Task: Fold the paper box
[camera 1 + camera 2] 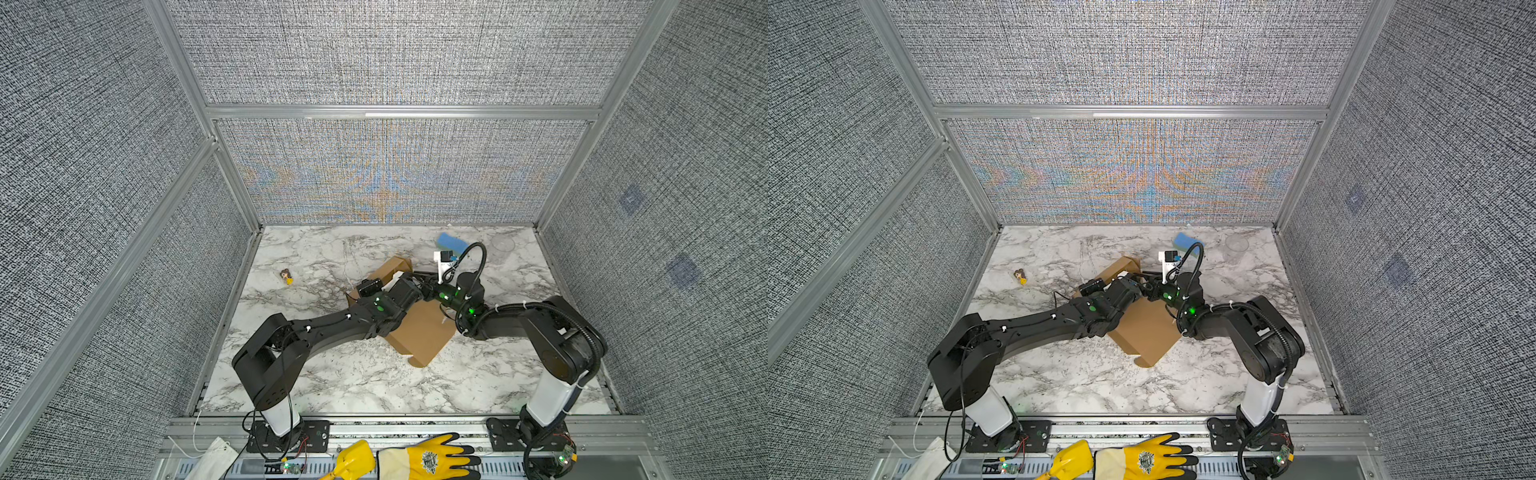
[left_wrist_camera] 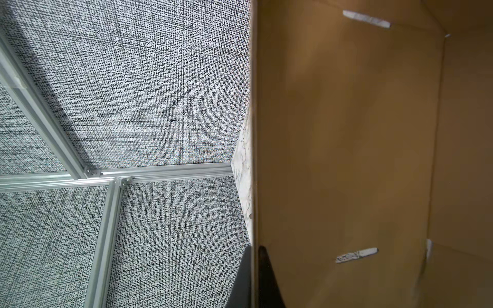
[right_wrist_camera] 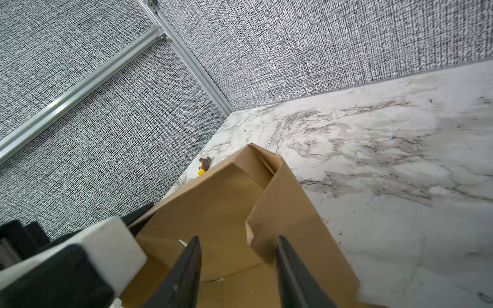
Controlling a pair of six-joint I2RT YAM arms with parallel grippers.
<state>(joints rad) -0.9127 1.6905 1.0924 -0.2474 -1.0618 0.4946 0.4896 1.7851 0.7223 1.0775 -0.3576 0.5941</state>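
Right wrist view: right hand [image 3: 238,238] half open around the paper box [image 3: 213,202] flap

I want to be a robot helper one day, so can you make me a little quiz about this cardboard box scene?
1. True or false: the blue sponge lies inside the paper box.
2. Which thing lies alone on the marble table, left of the box in both top views? A) a small doll B) a spoon C) a ball
3. Which jaws stand open, left or right?

Key:
1. False: it lies on the table, beyond the box.
2. A
3. The right jaws, either side of a box flap. The left jaws are shut on a box wall.
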